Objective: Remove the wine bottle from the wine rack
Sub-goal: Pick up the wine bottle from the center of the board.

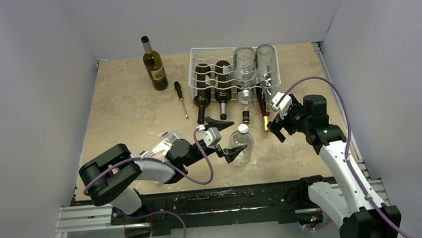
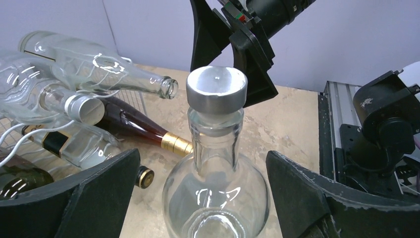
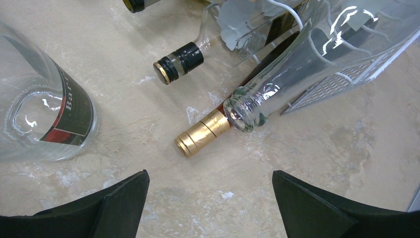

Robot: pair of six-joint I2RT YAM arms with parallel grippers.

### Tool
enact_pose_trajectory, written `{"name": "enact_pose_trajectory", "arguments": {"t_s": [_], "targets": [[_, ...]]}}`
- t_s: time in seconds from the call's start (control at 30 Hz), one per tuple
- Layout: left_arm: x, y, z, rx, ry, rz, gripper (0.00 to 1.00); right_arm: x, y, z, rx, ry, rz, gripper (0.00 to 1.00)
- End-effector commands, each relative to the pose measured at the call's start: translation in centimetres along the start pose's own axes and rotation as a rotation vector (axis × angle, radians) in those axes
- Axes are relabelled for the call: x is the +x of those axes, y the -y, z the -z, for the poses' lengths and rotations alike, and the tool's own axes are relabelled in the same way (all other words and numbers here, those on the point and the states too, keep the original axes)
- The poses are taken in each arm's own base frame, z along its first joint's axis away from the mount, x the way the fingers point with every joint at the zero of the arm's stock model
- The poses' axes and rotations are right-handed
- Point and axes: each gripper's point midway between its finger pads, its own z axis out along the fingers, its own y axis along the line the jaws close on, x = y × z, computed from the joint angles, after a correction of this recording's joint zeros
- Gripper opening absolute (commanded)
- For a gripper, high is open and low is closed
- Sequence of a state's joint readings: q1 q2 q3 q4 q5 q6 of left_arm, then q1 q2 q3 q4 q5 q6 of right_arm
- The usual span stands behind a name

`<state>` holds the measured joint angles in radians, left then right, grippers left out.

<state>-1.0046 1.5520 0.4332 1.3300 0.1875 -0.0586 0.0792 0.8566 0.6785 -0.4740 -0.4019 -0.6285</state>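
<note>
**A:** Where is your wine bottle (image 3: 208, 128)?

**B:** Low in the wine rack's (image 1: 195, 68) right side, gold neck poking out nearward. It's probably heavy, slick glass, so grip the neck. Your right pincer (image 3: 209, 183) hangs open above it. The left pincer (image 2: 203, 154) gapes at a clear flask (image 2: 216, 89).

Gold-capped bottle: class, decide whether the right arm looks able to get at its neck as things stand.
Probably yes. The right gripper hangs over the gold-capped bottle, jaws open, with bare table around the cap. One snag: a clear bottle lies with its mouth over the neck just behind the cap.
</note>
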Motion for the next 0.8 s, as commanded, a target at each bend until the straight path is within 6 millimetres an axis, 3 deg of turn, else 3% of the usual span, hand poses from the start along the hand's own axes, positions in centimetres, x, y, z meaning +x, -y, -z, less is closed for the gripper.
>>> {"name": "enact_pose_trajectory", "arguments": {"t_s": [0.0, 0.57, 0.77], "targets": [[-2.9, 0.3, -2.0, 0.036, 0.102, -0.034, 0.97, -0.2, 0.4, 0.0, 0.016, 0.009, 0.019, 0.99], [-1.4, 0.2, -3.6, 0.055, 0.029, -0.043, 0.57, 0.0, 0.3, -0.1, 0.008, 0.002, 0.019, 0.99], [-1.1, 0.2, -3.7, 0.060, 0.018, -0.047, 0.51, 0.0, 0.3, -0.1, 0.009, 0.001, 0.018, 0.99]]}}
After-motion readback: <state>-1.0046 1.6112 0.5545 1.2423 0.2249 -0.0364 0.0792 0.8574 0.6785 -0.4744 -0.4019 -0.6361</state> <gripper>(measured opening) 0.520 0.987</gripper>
